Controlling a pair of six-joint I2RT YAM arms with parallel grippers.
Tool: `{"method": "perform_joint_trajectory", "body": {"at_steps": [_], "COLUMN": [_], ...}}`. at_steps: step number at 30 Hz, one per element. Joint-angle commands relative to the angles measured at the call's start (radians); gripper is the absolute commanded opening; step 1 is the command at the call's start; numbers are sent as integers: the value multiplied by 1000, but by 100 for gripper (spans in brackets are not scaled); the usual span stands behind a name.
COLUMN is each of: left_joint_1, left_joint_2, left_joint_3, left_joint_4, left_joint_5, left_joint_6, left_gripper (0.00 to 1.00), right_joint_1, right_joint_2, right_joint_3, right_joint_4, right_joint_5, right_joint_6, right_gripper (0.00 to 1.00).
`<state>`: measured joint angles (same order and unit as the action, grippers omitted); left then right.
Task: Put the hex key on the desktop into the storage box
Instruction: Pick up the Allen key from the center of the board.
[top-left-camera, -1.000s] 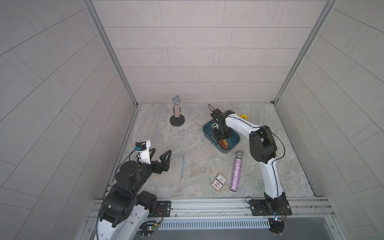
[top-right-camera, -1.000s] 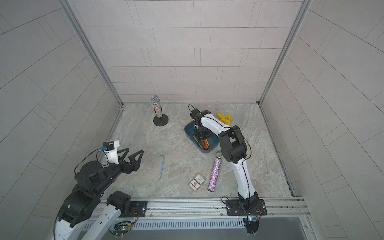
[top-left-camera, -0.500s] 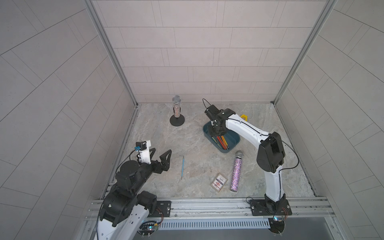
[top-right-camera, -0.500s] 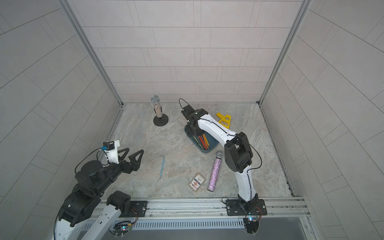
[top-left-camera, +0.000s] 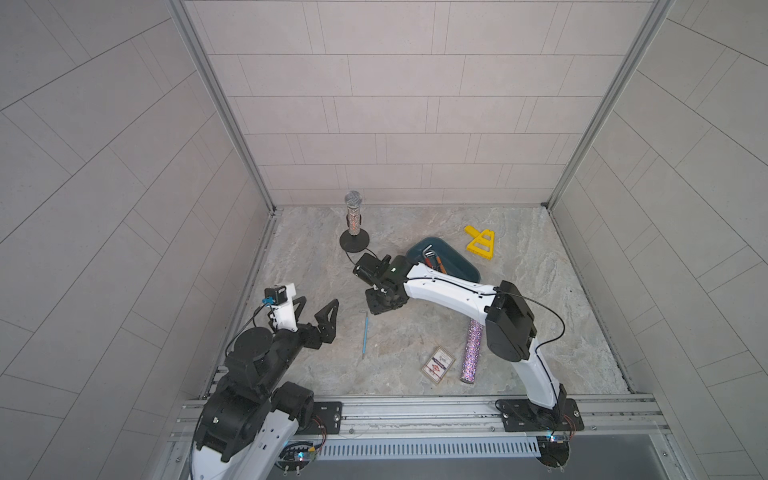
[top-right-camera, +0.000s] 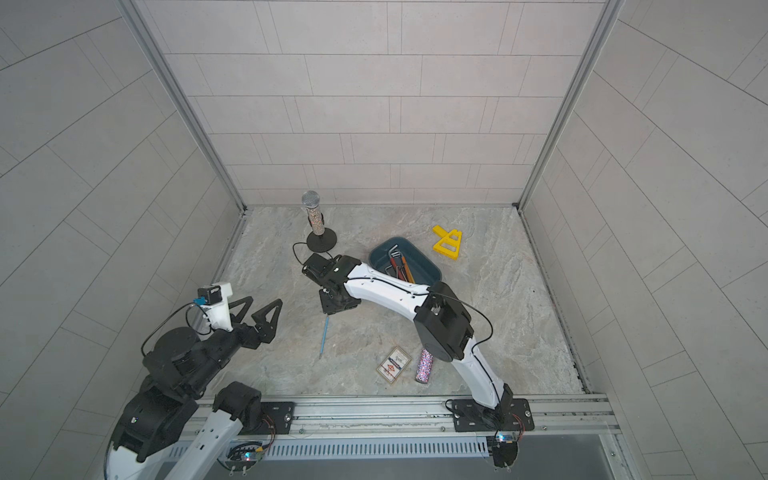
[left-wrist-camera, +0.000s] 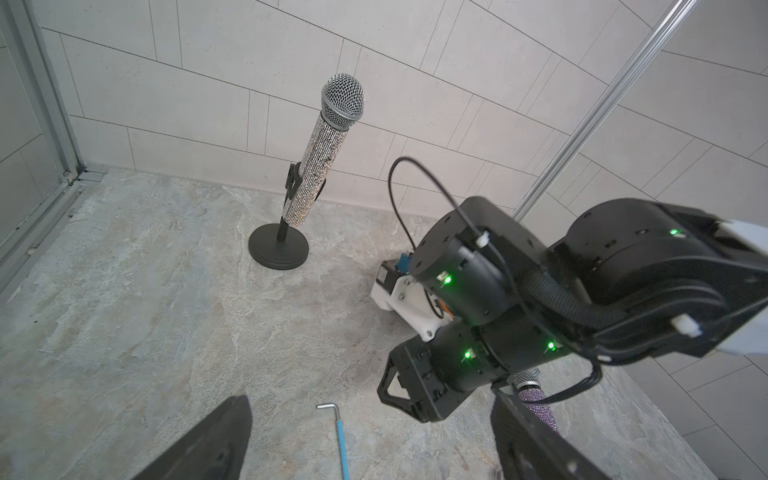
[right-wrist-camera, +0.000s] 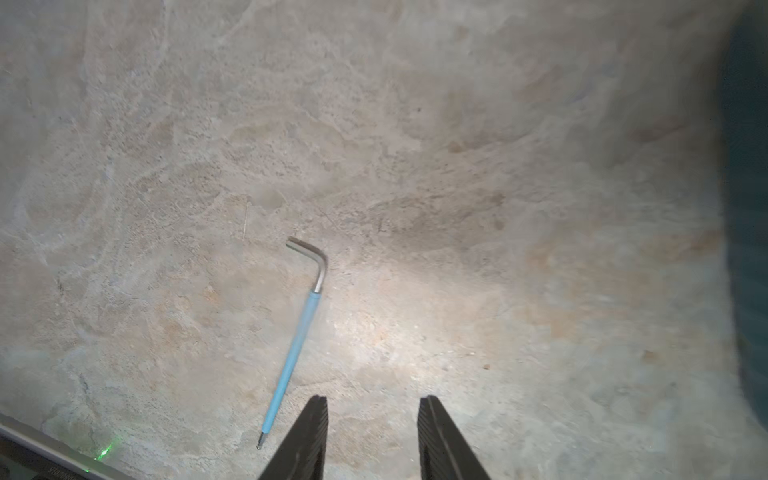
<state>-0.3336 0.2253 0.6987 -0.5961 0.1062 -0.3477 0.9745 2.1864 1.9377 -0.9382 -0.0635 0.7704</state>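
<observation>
A hex key (top-left-camera: 365, 334) (top-right-camera: 323, 337) with a blue sleeve lies on the desktop (top-left-camera: 415, 328), bent end toward the back. My right gripper (top-left-camera: 380, 305) (top-right-camera: 337, 302) (right-wrist-camera: 372, 400) hovers just beyond that bent end, open and holding nothing. The hex key (right-wrist-camera: 297, 332) lies beside one finger, not between them. The teal storage box (top-left-camera: 459, 262) (top-right-camera: 420, 258) sits behind the right arm with several hex keys inside. My left gripper (top-left-camera: 314, 306) (top-right-camera: 264, 302) (left-wrist-camera: 370, 399) rests open at the front left, pointing at the hex key (left-wrist-camera: 341, 436).
A glitter microphone on a black stand (top-left-camera: 353, 226) rises at the back. A yellow triangular frame (top-left-camera: 482, 245) lies right of the box. A second glitter microphone (top-left-camera: 471, 353) and a small card (top-left-camera: 437, 364) lie near the front. Tiled walls close three sides.
My right arm has come out of the storage box and swung left and forward to the blue hex key, its jaws a little wider. The left arm has shifted slightly to the left.
</observation>
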Motion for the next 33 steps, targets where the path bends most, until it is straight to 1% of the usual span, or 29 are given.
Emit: {"method": "perform_joint_trajectory", "body": {"at_steps": [1, 5, 9, 16, 27, 33], "left_joint_1": [5, 5, 5, 5, 6, 6], "left_joint_2": [-12, -17, -17, -21, -19, -20], "left_joint_3": [-2, -1, -1, -1, -1, -1], "left_joint_4": [2, 2, 4, 3, 4, 5], "left_joint_5": [-16, -19, -19, -23, -19, -19], "left_joint_6": [-2, -2, -3, -2, -2, -3], "left_gripper": [97, 97, 97, 97, 97, 97], "right_joint_1": [34, 65, 82, 97, 107, 104], "right_joint_2": [30, 67, 123, 215, 251, 288], "right_joint_3": [38, 69, 120, 209, 221, 228], "right_joint_4": [-9, -2, -11, -79, -101, -119], "right_joint_5": [16, 9, -23, -25, 2, 7], "right_joint_6": [81, 130, 168, 213, 248, 262], "right_gripper": [40, 41, 41, 38, 37, 33]}}
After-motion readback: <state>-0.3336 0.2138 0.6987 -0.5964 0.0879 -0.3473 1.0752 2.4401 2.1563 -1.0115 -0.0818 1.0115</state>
